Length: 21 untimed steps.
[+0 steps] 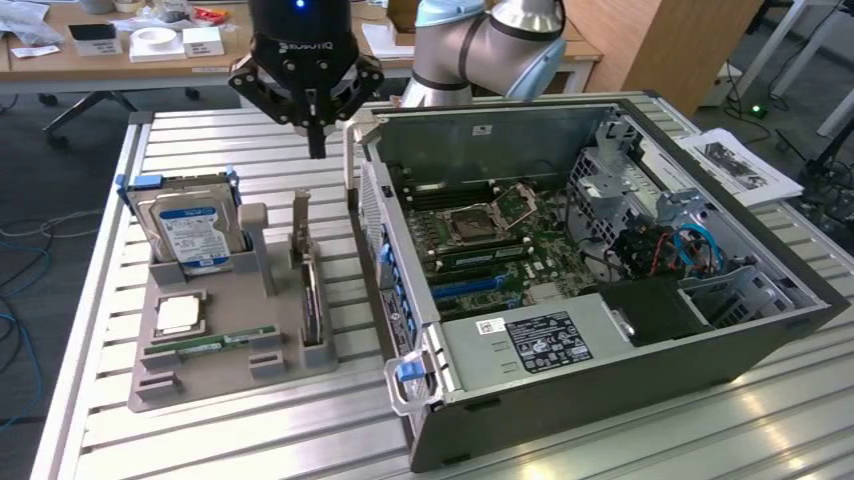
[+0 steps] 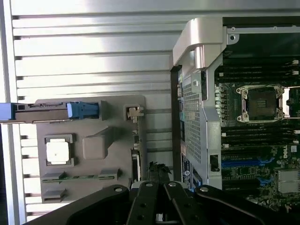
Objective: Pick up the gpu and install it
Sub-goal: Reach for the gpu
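Note:
The gpu (image 1: pixel 310 292) is a thin dark card with a silver end bracket. It stands on edge in a slot of the grey holder (image 1: pixel 200 385), on the side nearest the computer case (image 1: pixel 601 330). From above it shows as a narrow strip, the gpu (image 2: pixel 136 157), with its bracket at the far end. My gripper (image 1: pixel 318 148) hangs above the table between the case and the gpu, well clear of it, shut with nothing in it. In the wrist view the gripper (image 2: pixel 158 180) has its black fingers pressed together to the right of the card's near end.
The open case shows its motherboard (image 1: pixel 487 240) with blue slots (image 2: pixel 239 164) and a CPU socket (image 2: pixel 261 103). The holder (image 2: pixel 93 145) also carries a hard drive (image 1: pixel 194 228), a CPU (image 1: pixel 180 313) and a green RAM stick (image 1: pixel 214 343). Slatted table (image 1: pixel 240 440) lies around them.

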Available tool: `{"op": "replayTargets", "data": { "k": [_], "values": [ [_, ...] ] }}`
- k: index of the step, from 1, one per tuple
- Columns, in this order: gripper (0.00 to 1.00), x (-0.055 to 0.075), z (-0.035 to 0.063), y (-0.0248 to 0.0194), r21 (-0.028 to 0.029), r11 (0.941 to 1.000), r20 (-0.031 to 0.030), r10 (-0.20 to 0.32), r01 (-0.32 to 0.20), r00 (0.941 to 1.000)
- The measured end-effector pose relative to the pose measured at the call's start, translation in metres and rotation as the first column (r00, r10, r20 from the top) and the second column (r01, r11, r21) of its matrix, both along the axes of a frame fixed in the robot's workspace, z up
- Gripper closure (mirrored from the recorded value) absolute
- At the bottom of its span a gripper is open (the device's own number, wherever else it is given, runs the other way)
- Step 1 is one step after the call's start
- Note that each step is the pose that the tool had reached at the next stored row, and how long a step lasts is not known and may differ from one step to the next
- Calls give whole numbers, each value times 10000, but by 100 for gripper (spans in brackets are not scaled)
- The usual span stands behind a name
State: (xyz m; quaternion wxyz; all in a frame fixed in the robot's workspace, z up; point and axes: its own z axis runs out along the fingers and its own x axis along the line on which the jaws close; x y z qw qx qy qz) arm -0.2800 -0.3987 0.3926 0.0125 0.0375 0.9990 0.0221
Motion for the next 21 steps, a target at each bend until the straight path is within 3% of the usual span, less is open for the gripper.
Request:
{"op": "replayTargets", "data": {
  "k": [7, 14, 17, 21],
  "values": [
    [89, -159, -2, 0, -1, 10000, -1, 1, -1, 10000],
    [89, -167, -2, -3, 0, 10000, -1, 1, -1, 10000],
    [89, -167, -2, -40, 0, 10000, -1, 1, -1, 10000],
    [89, -171, -2, -131, 0, 10000, 0, 1, -1, 10000]
  ]
}}
